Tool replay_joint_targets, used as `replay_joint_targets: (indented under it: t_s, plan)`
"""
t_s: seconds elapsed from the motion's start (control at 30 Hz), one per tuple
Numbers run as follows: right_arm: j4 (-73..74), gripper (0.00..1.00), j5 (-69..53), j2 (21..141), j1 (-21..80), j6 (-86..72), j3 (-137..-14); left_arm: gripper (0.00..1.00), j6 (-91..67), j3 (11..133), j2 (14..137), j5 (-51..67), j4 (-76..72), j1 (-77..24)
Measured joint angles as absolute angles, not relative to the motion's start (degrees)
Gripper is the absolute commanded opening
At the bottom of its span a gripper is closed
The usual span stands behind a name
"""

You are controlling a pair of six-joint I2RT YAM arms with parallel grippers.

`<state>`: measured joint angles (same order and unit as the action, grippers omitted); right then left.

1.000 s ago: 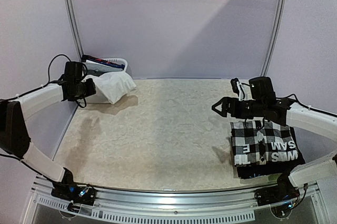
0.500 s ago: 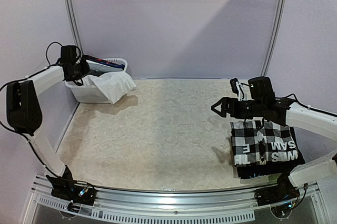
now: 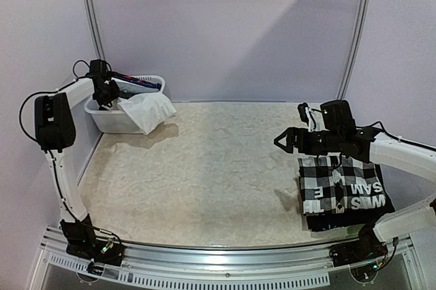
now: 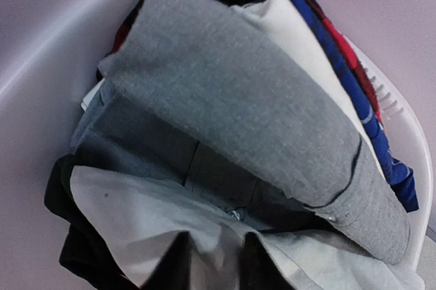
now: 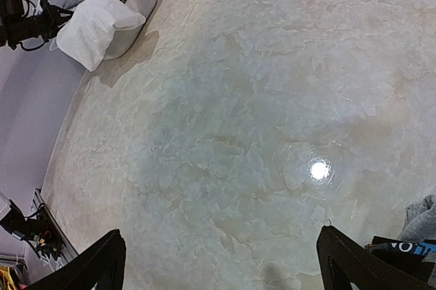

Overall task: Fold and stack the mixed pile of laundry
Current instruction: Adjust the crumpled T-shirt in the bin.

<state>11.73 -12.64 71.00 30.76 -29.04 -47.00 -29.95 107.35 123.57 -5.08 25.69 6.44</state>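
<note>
Since the earlier frames the left arm has swung in from beside the basket (image 3: 101,120) and raised its elbow, so that the left tool (image 3: 105,94) now hangs over the basket's contents at the far left corner of the worktop (image 3: 204,174); the right arm has not shifted. The left wrist view shows the unsorted laundry packed in the basket: a grey garment (image 4: 238,99) on top, a blue and red garment (image 4: 340,65) against the far rim, a dark piece (image 4: 71,242) low at one side, and a white cloth (image 3: 148,109) nearest the camera, which spills over the basket's front rim onto the worktop. The left tool's fingers (image 4: 176,266) stand a little apart with the white cloth lying between them; whether they are pinching it cannot be told. The right tool (image 3: 281,141) is spread wide, holds nothing, and hovers above bare worktop. Just beside it, at the near right edge, lies the folded stack: the checkered shirt (image 3: 327,181) and the black piece with white letters (image 3: 371,200) lie flat together on the worktop, well apart from the basket.
</note>
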Motion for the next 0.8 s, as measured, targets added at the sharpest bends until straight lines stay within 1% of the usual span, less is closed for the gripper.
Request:
replay_joint_targets:
  t_s: [0.1, 0.27, 0.63, 0.8]
  plan:
    - [11.9, 0.99, -12.6, 71.0, 30.8, -29.0, -47.0, 0.0, -30.1, 108.9, 125.2, -3.6, 26.5, 6.5]
    - [12.4, 0.99, -12.4, 71.5, 30.8, -28.6, -47.4, 0.0, -29.2, 108.9, 124.0, -2.4, 25.8, 5.5]
    - [12.5, 0.99, -12.3, 71.9, 30.8, -28.2, -47.4, 0.0, -25.1, 107.8, 108.4, -7.8, 24.4, -2.2]
    - [12.5, 0.99, -12.3, 71.8, 30.8, -28.2, -47.4, 0.0, -23.6, 104.9, 107.0, -9.1, 23.0, -2.2]
